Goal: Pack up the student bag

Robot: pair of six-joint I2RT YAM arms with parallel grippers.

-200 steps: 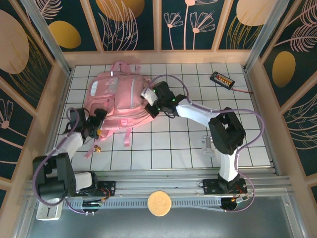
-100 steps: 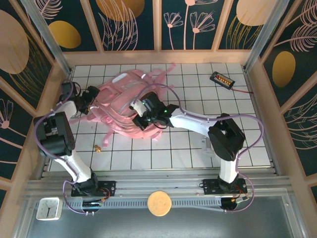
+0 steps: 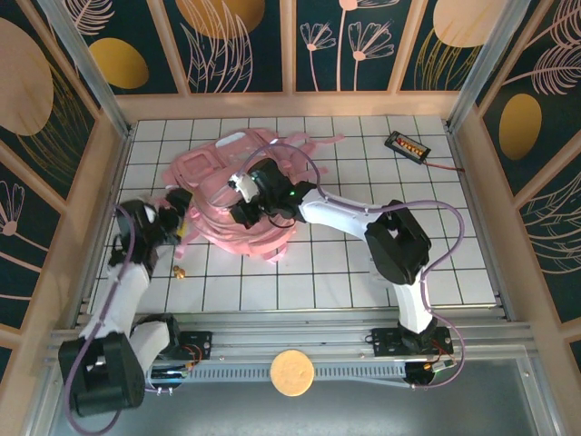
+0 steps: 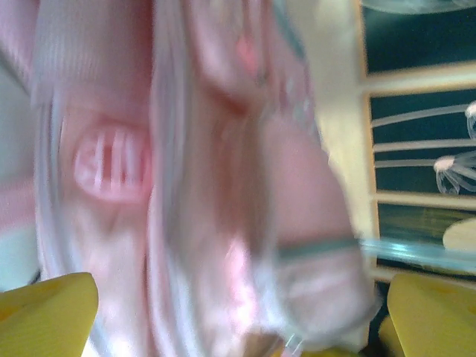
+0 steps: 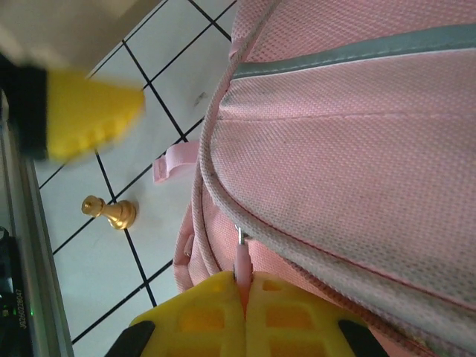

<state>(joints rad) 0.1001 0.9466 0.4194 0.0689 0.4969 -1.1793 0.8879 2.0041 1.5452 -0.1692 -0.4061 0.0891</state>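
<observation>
The student bag (image 3: 218,186) lies at the far left of the tiled table, a large pink backpack with pale strips. My right gripper (image 3: 241,198) reaches over its middle. In the right wrist view the right gripper (image 5: 245,277) is shut on a pink zipper pull (image 5: 242,256) at the seam of the student bag (image 5: 349,134). My left gripper (image 3: 179,218) sits at the bag's left edge. In the blurred left wrist view the left gripper (image 4: 238,327) stands open, its yellow fingertips (image 4: 44,316) wide apart and the pink bag (image 4: 208,163) close in front.
A small gold chess pawn (image 3: 179,271) stands on the tiles just in front of the bag, also seen as the pawn (image 5: 111,213) beside the left arm's yellow finger (image 5: 89,119). A black device with a red wire (image 3: 406,144) lies far right. Wooden walls (image 3: 100,182) bound the table.
The bag has shifted right and been turned by the right gripper, which kept its hold. The left arm is still at the bag's left edge, but higher up.
</observation>
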